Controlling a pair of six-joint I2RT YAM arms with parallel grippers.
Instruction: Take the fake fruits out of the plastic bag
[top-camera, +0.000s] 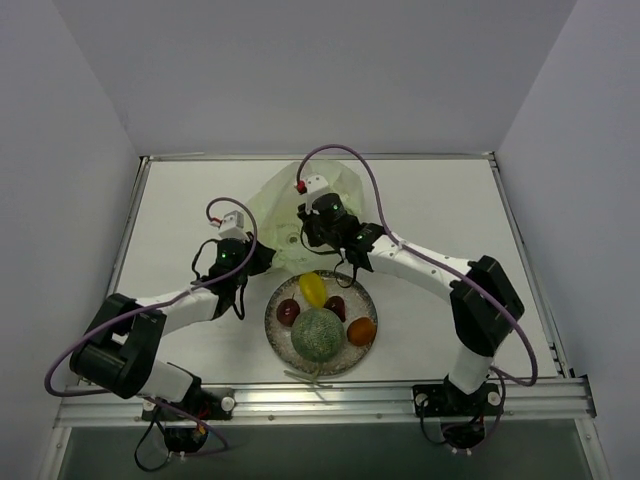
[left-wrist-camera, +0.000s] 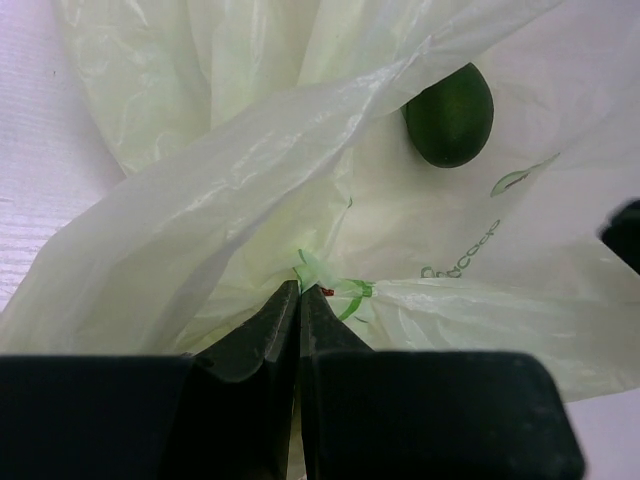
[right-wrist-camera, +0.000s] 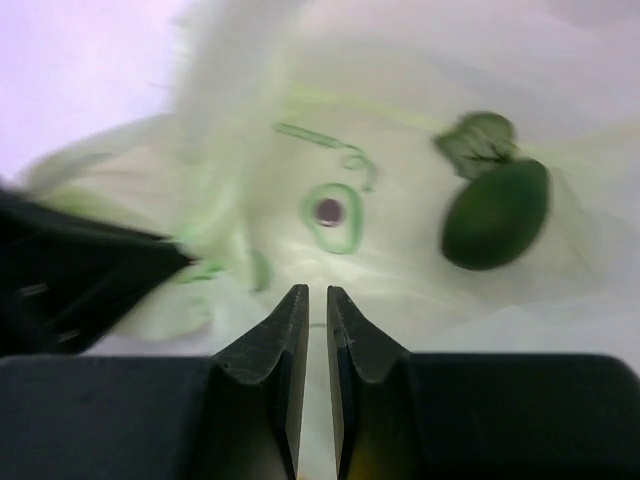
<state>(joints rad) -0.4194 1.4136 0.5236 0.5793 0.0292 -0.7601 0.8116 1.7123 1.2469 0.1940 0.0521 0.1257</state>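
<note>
Left hand (left-wrist-camera: 300, 290) has its fingers pressed together, pinching a gathered knot of the plastic bag (left-wrist-camera: 250, 180) at its near edge. From overhead, this hand (top-camera: 265, 258) sits at the bag's left side, just above the plate (top-camera: 272, 322).

The right hand (right-wrist-camera: 315, 290) has its fingers drawn nearly together, with only a narrow slit between them. Its tips are well above the bag's printed surface (right-wrist-camera: 330, 215). The wrist view is blurred, so it is unclear whether any plastic is caught between them. Overhead, the right hand (top-camera: 303, 235) hangs over the bag's near side, close to the left hand.

The pale green bag (top-camera: 290, 190) lies crumpled on the tabletop (top-camera: 450, 200), beyond the plate and touching its far rim. One dark green fruit (left-wrist-camera: 450, 115) is still among the bag's folds, its upper edge tucked under a crease. The right wrist view shows it to the right of the fingers (right-wrist-camera: 495, 215).

The other fruits lie on the plate:
- The netted green melon (top-camera: 316, 335) is at the front.
- The yellow piece (top-camera: 313, 290) is at the back.
- One dark red piece (top-camera: 288, 312) is on the left.
- A second dark red piece (top-camera: 336, 307) is near the middle.
- The orange (top-camera: 361, 330) is on the right.
</note>
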